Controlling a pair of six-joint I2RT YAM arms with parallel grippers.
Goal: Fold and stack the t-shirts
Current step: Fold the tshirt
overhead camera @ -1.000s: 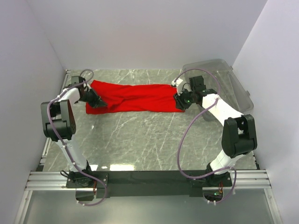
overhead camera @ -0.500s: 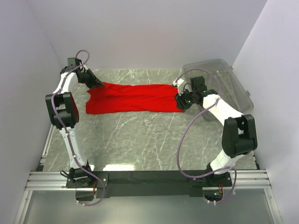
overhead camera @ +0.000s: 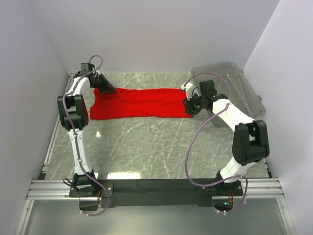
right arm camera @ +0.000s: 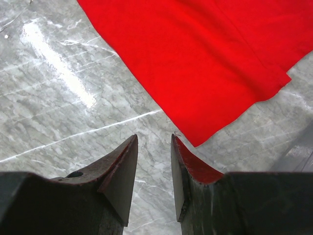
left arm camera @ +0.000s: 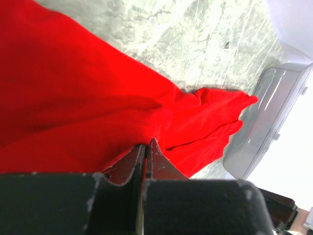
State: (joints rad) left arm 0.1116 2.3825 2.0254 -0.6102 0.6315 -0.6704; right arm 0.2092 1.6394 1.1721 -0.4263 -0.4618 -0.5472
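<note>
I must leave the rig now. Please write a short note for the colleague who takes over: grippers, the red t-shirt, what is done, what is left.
Left gripper: shut, apparently pinching the far left edge of the red t-shirt.
Right gripper: open, holding nothing, just off the shirt's near right corner.
T-shirt: a long band across the far part of the table, beside the clear bin.
Done: it seems narrowed lengthwise.
To do: fold it short and stack; no stack is visible.
</note>
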